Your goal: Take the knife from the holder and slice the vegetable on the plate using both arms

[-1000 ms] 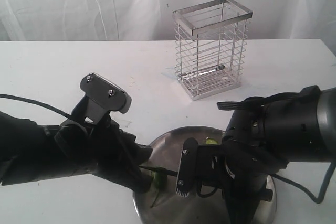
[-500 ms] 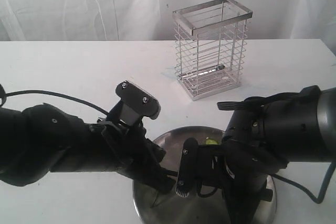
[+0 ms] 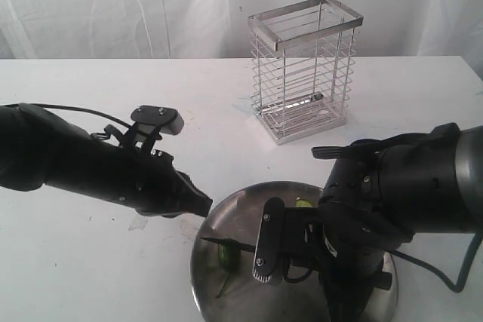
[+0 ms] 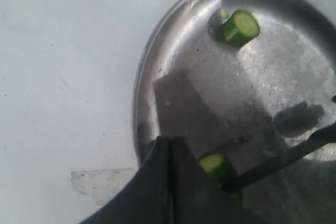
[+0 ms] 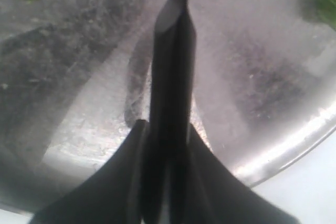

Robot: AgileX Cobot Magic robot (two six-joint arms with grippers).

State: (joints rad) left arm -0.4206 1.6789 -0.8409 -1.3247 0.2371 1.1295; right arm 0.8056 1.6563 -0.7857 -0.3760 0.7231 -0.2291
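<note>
The steel plate (image 3: 226, 209) lies at the table's front. On it rests a dark green vegetable (image 3: 227, 256) piece, its pale cut face showing in the left wrist view (image 4: 214, 162). A second cut piece (image 4: 240, 27) lies farther back (image 3: 303, 203). My right gripper (image 5: 167, 127) is shut on the knife's black handle (image 5: 172, 77). The slim blade (image 3: 226, 245) reaches left across the near vegetable piece (image 4: 283, 156). My left gripper (image 3: 202, 207) is shut and empty, just off the plate's left rim, its fingertips (image 4: 170, 148) pressed together. The wire holder (image 3: 306, 69) stands empty behind.
The white table (image 3: 90, 96) runs back to a white curtain. The right arm's bulky black body (image 3: 392, 201) hangs over the plate's right half. A pale smudge (image 4: 100, 182) marks the table beside the plate's rim.
My left gripper has let go of the vegetable, shut, and come down beside the plate, the arm now lying lower. The right arm and knife have not moved.
</note>
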